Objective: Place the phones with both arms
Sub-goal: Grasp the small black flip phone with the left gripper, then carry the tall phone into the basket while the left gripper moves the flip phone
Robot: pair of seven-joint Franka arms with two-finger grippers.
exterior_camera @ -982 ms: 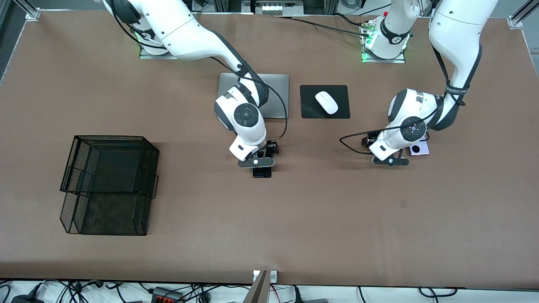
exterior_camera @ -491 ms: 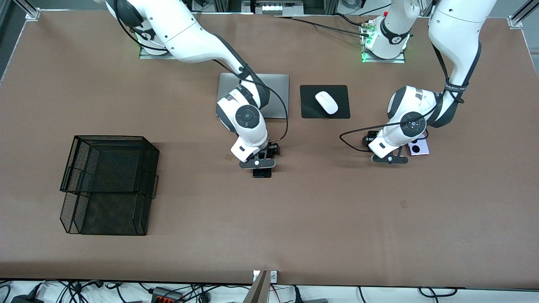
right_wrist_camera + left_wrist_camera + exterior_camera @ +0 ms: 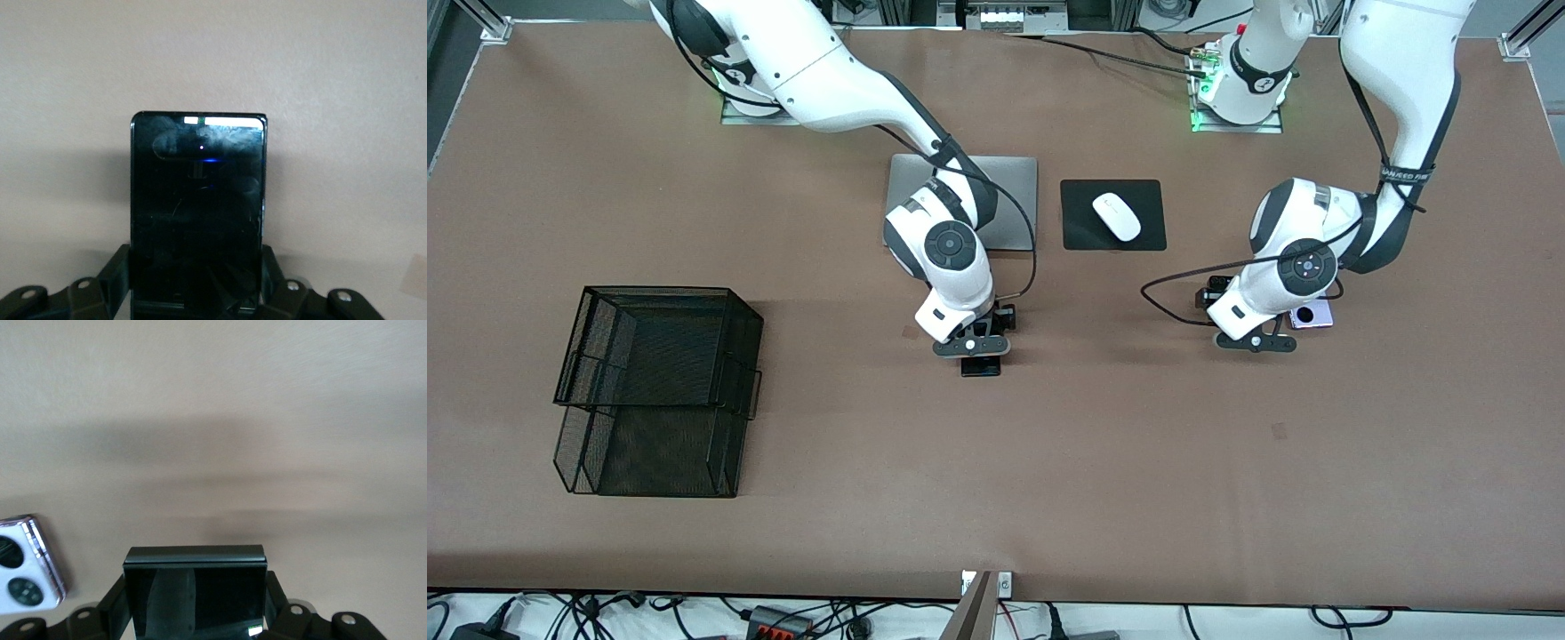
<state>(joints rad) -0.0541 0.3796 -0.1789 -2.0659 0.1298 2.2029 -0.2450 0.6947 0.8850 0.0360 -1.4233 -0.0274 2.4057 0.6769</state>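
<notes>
Two pairs of black fingers were pinched on phones at this moment. The right gripper [image 3: 197,293] was closed across the lower end of the long black slab phone [image 3: 198,213], most of which stuck out past the fingers [image 3: 117,277]. The left gripper [image 3: 195,613] was clamped on the sides of the small squarish black flip phone [image 3: 195,590], of which only the upper part was seen. In the front view the right gripper [image 3: 971,345] was low over the middle of the brown table [image 3: 1049,462], and the left gripper [image 3: 1256,341] was low toward the left arm's end, just beside the small lilac-white flip phone with two black circles [image 3: 1310,315], which lay on the table. The black wire-mesh basket [image 3: 654,387] stood well apart, toward the right arm's end.

Slipping was judged the main risk: the slab was gripped near one end, so it could tilt or slide out during a lift. The lilac-white phone could be nudged by the left gripper.
</notes>
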